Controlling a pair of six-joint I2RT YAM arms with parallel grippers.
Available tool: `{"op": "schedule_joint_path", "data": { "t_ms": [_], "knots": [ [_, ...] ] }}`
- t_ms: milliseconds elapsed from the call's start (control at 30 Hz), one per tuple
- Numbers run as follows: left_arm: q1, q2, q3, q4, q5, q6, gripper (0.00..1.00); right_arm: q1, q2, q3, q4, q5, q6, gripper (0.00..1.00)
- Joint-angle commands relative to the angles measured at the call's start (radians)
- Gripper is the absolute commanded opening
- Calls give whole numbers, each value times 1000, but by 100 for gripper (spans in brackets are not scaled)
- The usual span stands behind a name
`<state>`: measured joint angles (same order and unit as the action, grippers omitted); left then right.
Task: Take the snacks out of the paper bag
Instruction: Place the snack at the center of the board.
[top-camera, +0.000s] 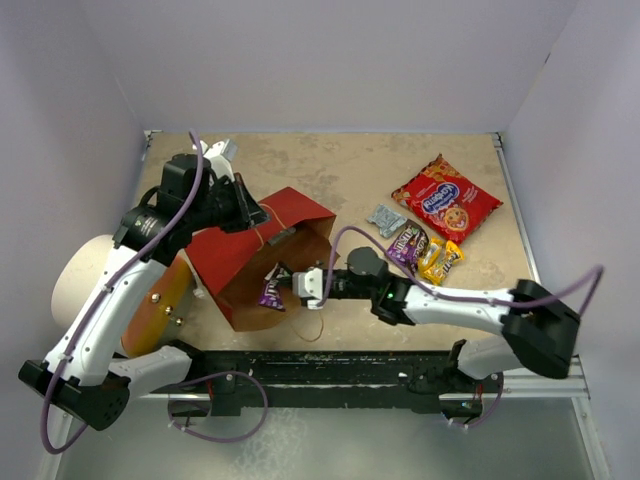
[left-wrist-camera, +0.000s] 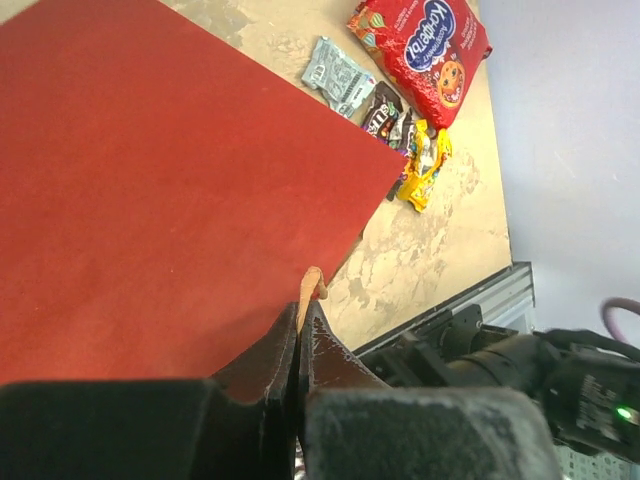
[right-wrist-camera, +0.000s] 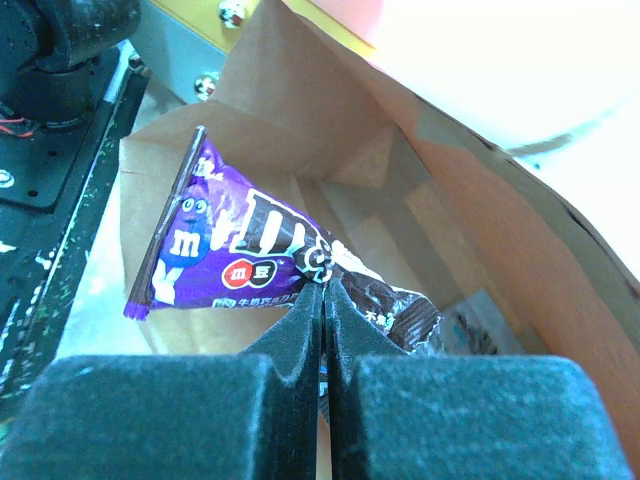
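Pinching the purple M&M's packet (right-wrist-camera: 232, 258) by its edge, the right gripper (right-wrist-camera: 322, 292) sits at the mouth of the paper bag (top-camera: 228, 255); the left gripper (left-wrist-camera: 299, 322) clamps its string handle.

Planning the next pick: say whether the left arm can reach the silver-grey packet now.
Probably not: the left gripper is shut on the paper bag at its string handle, and the bag itself lies between it and the silver-grey packet.

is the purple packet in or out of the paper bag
Half out: the purple packet, pinched by the right gripper, sits in the paper bag mouth, its brown lining around it.
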<state>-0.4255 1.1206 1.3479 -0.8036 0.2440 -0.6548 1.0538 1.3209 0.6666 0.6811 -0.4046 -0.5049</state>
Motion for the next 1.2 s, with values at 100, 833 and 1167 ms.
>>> {"op": "schedule_joint_path", "data": {
  "t_ms": [100,833,1167],
  "knots": [
    [6,29,-15,108,2,-34,0,2,-353,22,-370,227,130,0],
    [7,10,-40,121,39,-58,1,-7,-419,356,-442,672,76,0],
    [6,1,-30,76,44,-32,1,-360,-479,249,-721,547,-299,0]
  ]
}}
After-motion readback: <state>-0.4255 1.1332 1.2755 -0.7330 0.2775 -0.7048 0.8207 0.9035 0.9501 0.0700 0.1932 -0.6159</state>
